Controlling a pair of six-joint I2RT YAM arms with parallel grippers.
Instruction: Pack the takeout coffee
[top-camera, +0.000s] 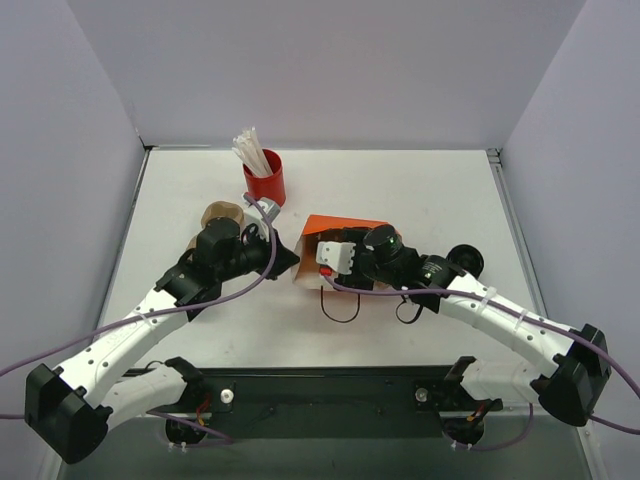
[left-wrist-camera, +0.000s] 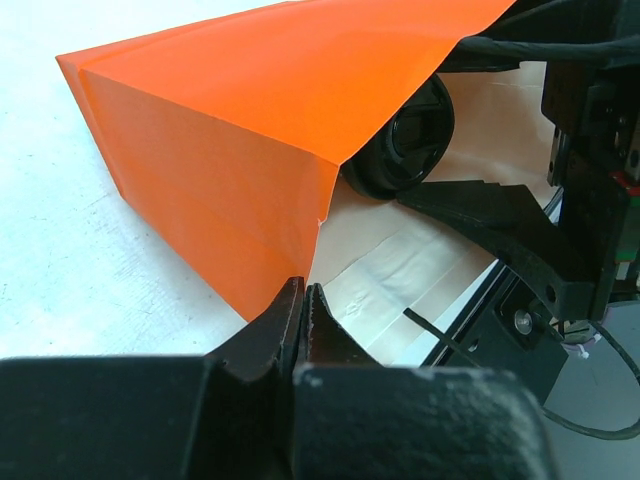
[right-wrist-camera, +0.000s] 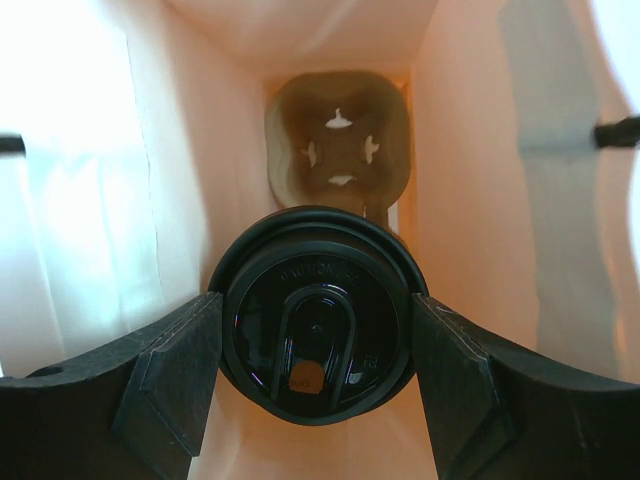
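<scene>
Inside the bag (right-wrist-camera: 480, 200), the right gripper (right-wrist-camera: 315, 325) clamps a cup (right-wrist-camera: 315, 350) by its lid; the carrier (right-wrist-camera: 340, 150) lies dead ahead, deeper in, along the cup's axis. Left gripper (left-wrist-camera: 303, 305) pinches the bag's rim, fully shut.

**Both Grippers at the Bag's Mouth**

The left arm (top-camera: 130, 325) stretches to the mouth of the orange bag (top-camera: 345, 225), and the left gripper (left-wrist-camera: 303, 295) is closed tight beside the paper edge. The right arm (top-camera: 500, 310) bends in from the bag's right. The right gripper (right-wrist-camera: 315, 345) is inside the bag, its fingers clamped on a black-lidded cup (right-wrist-camera: 315, 290).
</scene>
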